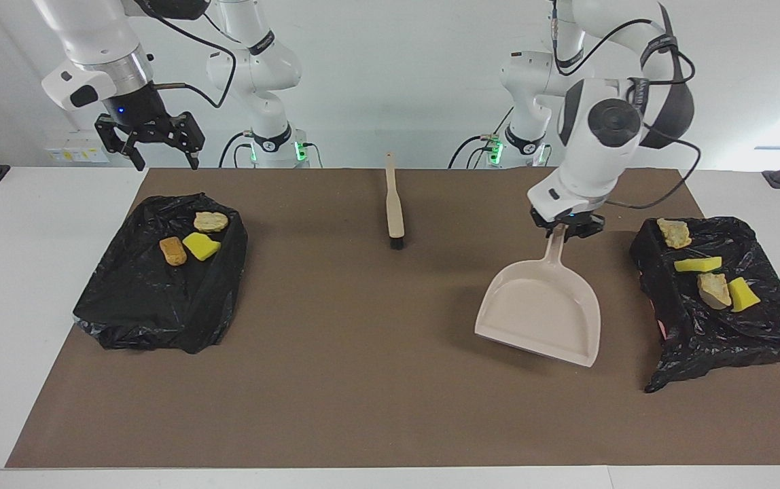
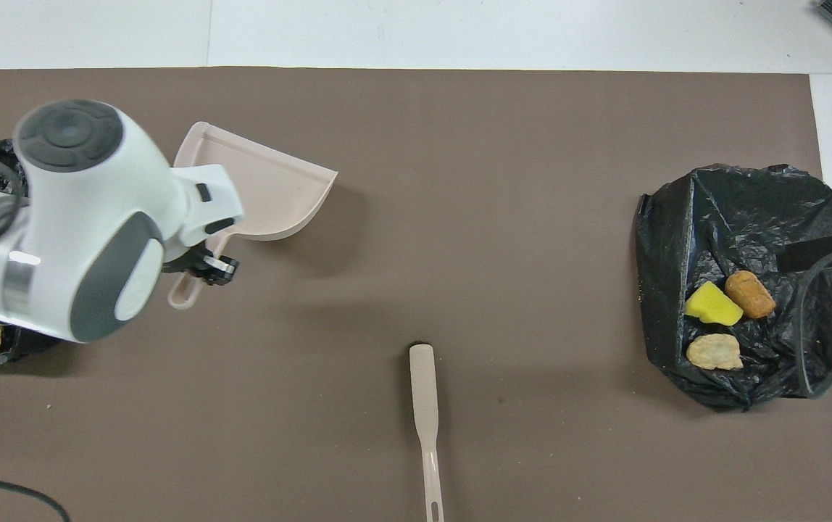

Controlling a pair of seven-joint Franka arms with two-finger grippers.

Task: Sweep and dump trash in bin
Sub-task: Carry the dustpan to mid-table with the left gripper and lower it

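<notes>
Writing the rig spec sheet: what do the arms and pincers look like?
Both arms are glossy white with dark grey joint caps and black cables looped alongside; green lights glow at the bases. The right pincer is black, under a silver wrist ring with a small blue light. The left pincer is black too.

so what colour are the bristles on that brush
Black, below the beige brush handle; the facing view shows them best.
</notes>
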